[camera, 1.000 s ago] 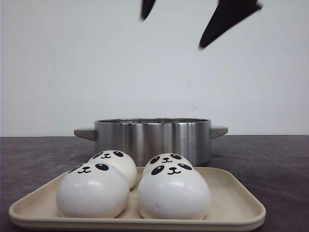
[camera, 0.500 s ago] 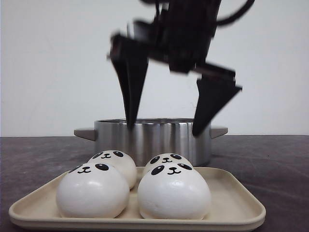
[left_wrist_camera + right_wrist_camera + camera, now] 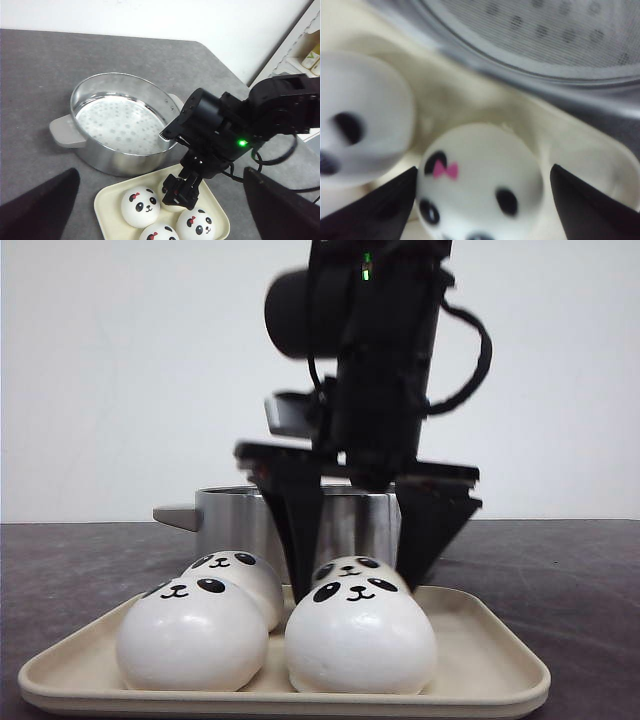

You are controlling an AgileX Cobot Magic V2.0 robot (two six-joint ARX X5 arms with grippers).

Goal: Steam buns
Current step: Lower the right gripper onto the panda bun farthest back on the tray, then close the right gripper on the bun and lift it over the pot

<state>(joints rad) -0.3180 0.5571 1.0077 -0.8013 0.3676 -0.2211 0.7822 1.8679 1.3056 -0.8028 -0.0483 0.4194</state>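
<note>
While all four glossy white panda-faced buns [image 3: 345,625] lay on the beige rectangular tray [image 3: 490,665] at the worktop's near edge, we found the perforated stainless steel steamer pot [image 3: 117,125] behind it empty. We judged nothing yet loaded. The right gripper [image 3: 355,565] straddled the far-right bun [image 3: 480,182], jaws spread, grasping nothing. The left gripper [image 3: 160,200] hung released, well above.
</note>
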